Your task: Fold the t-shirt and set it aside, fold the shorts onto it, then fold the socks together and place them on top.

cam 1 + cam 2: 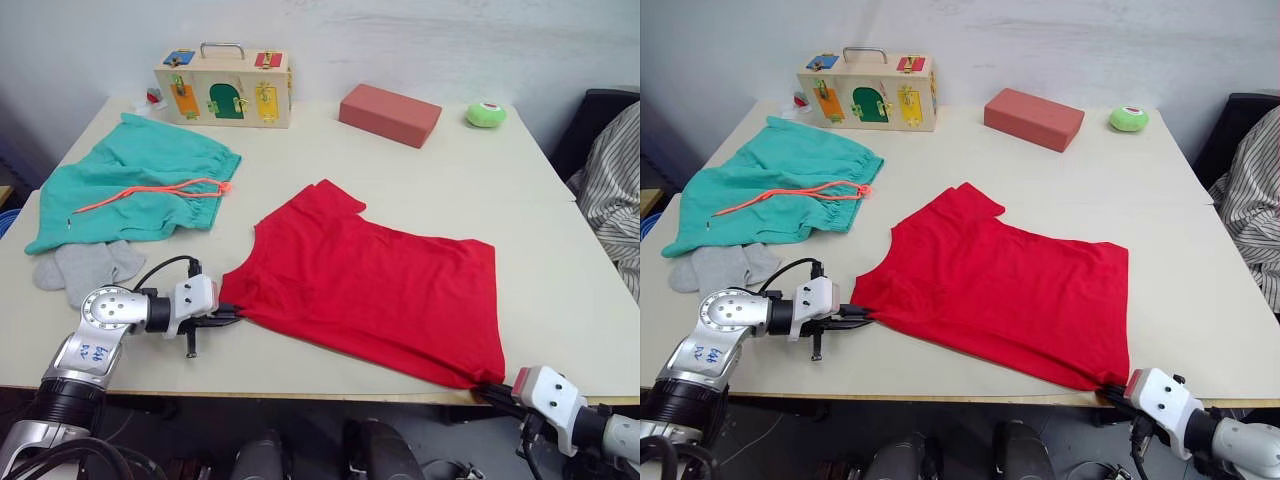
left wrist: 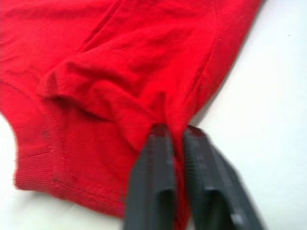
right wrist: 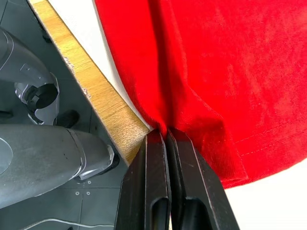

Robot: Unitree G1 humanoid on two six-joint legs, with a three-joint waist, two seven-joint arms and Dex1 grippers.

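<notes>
On the table, both grippers pinching t-shirt corners (wrist views confirm).

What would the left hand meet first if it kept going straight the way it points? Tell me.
The left hand points across the table toward the robot's right and is already shut on the near corner of the t-shirt. Going straight on, it would likely just push into more of that red cloth, though depth is hard to judge.
</notes>
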